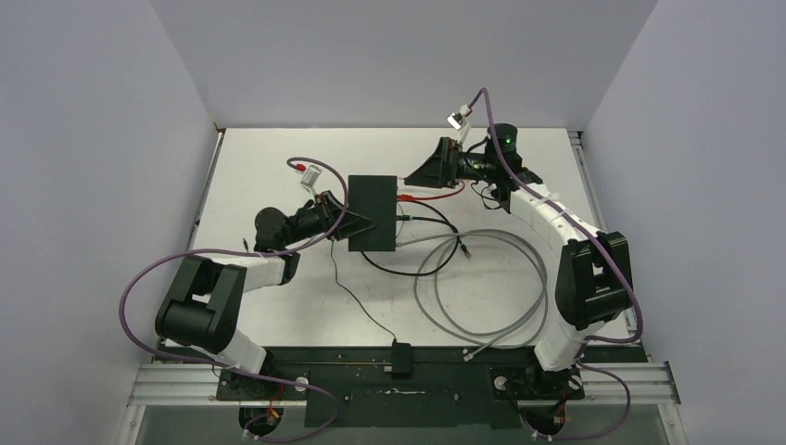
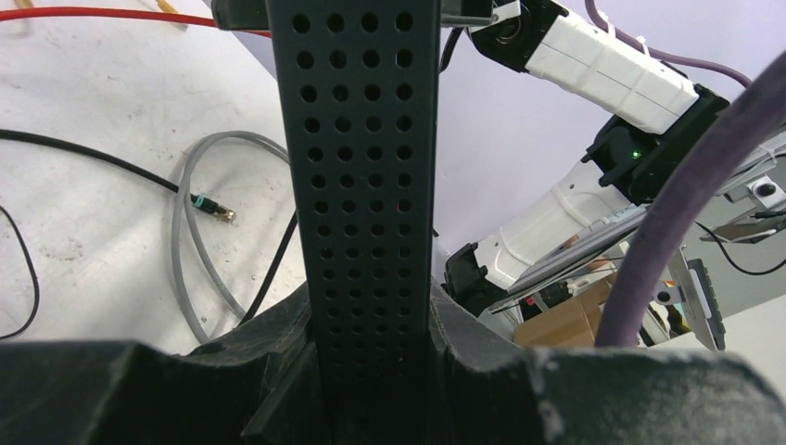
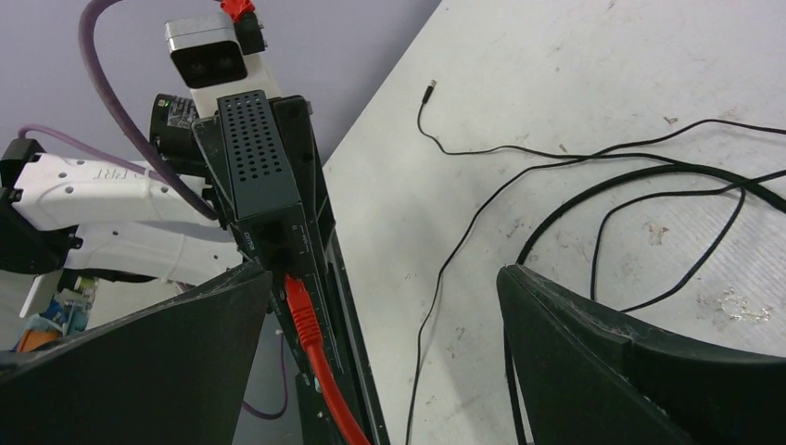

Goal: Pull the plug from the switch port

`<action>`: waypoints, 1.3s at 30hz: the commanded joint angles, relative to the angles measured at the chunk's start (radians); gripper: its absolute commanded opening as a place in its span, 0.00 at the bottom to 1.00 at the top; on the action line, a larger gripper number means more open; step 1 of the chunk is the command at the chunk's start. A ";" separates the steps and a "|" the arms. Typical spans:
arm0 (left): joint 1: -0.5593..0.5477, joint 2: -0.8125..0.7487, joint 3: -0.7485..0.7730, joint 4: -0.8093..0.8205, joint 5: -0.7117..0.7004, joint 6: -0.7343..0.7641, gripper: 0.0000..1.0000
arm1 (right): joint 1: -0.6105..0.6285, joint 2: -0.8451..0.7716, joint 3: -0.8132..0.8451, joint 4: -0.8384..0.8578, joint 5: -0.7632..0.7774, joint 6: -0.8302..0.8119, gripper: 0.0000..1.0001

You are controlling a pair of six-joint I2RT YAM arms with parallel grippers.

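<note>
While left fingers (image 2: 593, 389) clamp the switch's (image 2: 361, 185) left edge, right fingers (image 3: 640, 371) stand spread wide, the red plug (image 3: 298, 308) between them, seated in the switch's right side.

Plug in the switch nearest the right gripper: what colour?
Red plug; best seen in the right wrist view.

- Flat matte-black perforated switch box (image 2: 361, 185) stands upright through the centre of the view, holed face to the camera.
- Left pincer (image 2: 371, 380) is clamped on its lower end, with a black finger (image 2: 269, 371) against each side.
- Scuffed white surface (image 2: 93, 83) at left carries a looped grey cable, a black cable with its plug (image 2: 215, 209) lying free, a thin black cable (image 2: 83, 153), and a red cable (image 2: 111, 13) along the top edge.
- White-and-black right arm (image 2: 602, 69) is at upper right, with a green lamp (image 2: 634, 152) lit.
- Thick purple cable (image 2: 686, 185) crosses the right foreground, blurred.
</note>
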 commanded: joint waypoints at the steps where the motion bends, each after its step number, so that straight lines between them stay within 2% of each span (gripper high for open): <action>1: 0.000 -0.019 0.063 0.174 0.010 -0.025 0.00 | 0.006 -0.065 -0.008 0.071 -0.069 -0.018 0.97; 13: 0.001 -0.027 0.063 0.168 0.013 -0.016 0.00 | 0.032 -0.079 -0.021 0.011 -0.130 -0.075 0.97; 25: -0.001 -0.032 0.068 0.159 0.014 -0.008 0.00 | 0.071 -0.071 -0.011 -0.022 -0.164 -0.099 0.92; 35: 0.000 -0.031 0.071 0.155 0.013 0.000 0.00 | 0.084 -0.053 0.010 -0.011 -0.186 -0.087 0.78; 39: 0.000 -0.030 0.075 0.148 0.011 0.003 0.00 | 0.088 -0.047 0.013 -0.002 -0.197 -0.079 0.65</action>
